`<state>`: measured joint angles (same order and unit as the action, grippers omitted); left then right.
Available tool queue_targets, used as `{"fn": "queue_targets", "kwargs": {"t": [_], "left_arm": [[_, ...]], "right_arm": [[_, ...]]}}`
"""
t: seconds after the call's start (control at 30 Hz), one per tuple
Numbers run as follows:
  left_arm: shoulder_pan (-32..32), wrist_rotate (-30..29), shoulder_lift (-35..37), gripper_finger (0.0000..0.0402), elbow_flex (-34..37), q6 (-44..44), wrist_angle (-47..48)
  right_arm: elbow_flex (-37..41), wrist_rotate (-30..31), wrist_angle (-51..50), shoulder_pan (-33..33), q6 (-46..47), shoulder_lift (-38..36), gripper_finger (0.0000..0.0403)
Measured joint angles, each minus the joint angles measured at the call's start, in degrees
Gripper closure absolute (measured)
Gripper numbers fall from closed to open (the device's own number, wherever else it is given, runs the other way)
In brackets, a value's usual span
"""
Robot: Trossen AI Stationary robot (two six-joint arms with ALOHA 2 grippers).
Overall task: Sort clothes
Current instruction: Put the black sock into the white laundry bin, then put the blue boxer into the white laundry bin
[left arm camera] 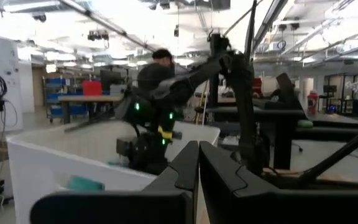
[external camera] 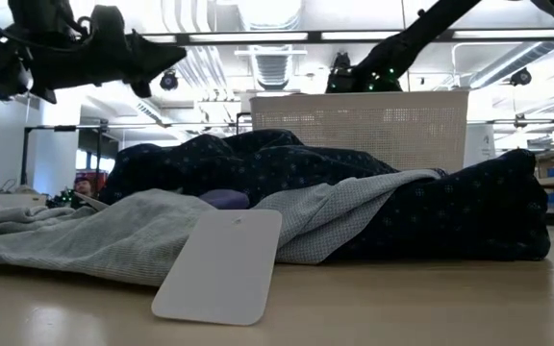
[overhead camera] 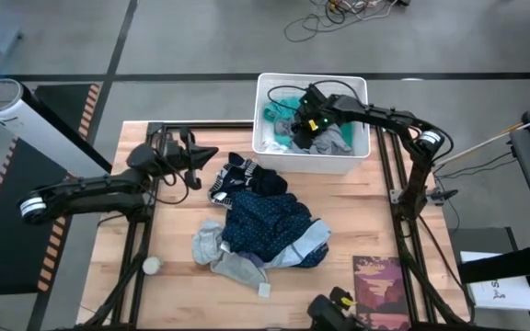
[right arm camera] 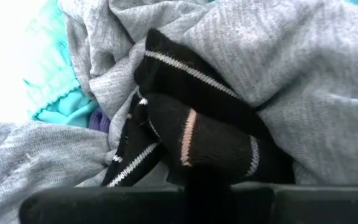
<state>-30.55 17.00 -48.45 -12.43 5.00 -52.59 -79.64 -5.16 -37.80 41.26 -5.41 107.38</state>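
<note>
Left gripper (overhead camera: 202, 156): waits above the table's left half, fingers pressed together with nothing between them, pointing toward the pile.
Loose clothes: a heap in the middle of the table (overhead camera: 168, 276), with a navy white-print piece (overhead camera: 247, 176) nearest the basket, a dark blue dotted garment (overhead camera: 270, 225) below it and a grey garment (overhead camera: 224, 253) at the near-left edge.
Basket (overhead camera: 267, 85): white, at the table's far edge; already holds a teal garment (overhead camera: 277, 112) and a grey top (overhead camera: 331, 140).
Right gripper (overhead camera: 304, 118): down inside the basket, fingers pinched on a black striped sock (right arm camera: 191, 137) resting on the grey top.
Step in hand: dropping the sock into the basket, by the look of it.
Next move: likely calls for letting the sock go, lifting clear of the basket wall, then reaching back to the pile.
Mat (overhead camera: 385, 287): dark red, near-right corner, not part of the sorting.
</note>
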Motion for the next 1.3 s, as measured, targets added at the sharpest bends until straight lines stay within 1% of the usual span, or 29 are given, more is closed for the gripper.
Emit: {"fn": "queue_targets", "kwargs": {"t": [0.1, 0.2, 0.37, 0.53, 0.63, 0.8, 0.97, 1.13, 1.3], "left_arm": [[0.02, 1.68, -1.08, 0.04, 0.0, 0.01, 1.28], [0.11, 3.03, -1.42, 0.0382, 0.02, -0.02, 5.12], [0.09, 3.06, -0.87, 0.0322, 0.02, -2.58, 15.98], [0.11, 0.22, -1.02, 0.0255, 0.02, 0.34, 27.03], [0.12, -0.44, -1.07, 0.0223, 0.02, 0.98, 32.86], [0.22, -6.81, -1.13, 0.0186, 0.02, 3.29, 40.63], [0.22, -11.78, -1.84, 0.0168, 0.02, 5.36, 45.39], [0.22, -12.11, -4.44, 0.0164, 0.02, 7.65, 46.61], [0.22, -12.07, -9.43, 0.0168, 0.02, 8.95, 46.25]], "right_arm": [[-1.34, 0.26, -1.18, -0.38, -0.48, -1.23, 0.0374], [-2.46, 0.78, -2.62, -1.08, -0.54, -3.74, 0.0342], [-3.18, 1.02, -3.04, -3.06, -0.2, -10.64, 0.0287], [-3.23, 0.82, -2.97, -5.62, 1.31, -17.24, 0.0241], [-3.25, 0.7, -2.69, -6.98, 1.31, -20.72, 0.0223], [-3.36, 0.69, -2.53, -8.61, 1.6, -24.96, 0.021], [-3.4, 0.73, -2.51, -10.11, 1.79, -27.33, 0.0208], [-3.42, 0.65, -2.83, -10.71, 1.76, -27.75, 0.0208], [-3.44, 0.72, -3.79, -10.65, 0.96, -27.2, 0.0208]]}}
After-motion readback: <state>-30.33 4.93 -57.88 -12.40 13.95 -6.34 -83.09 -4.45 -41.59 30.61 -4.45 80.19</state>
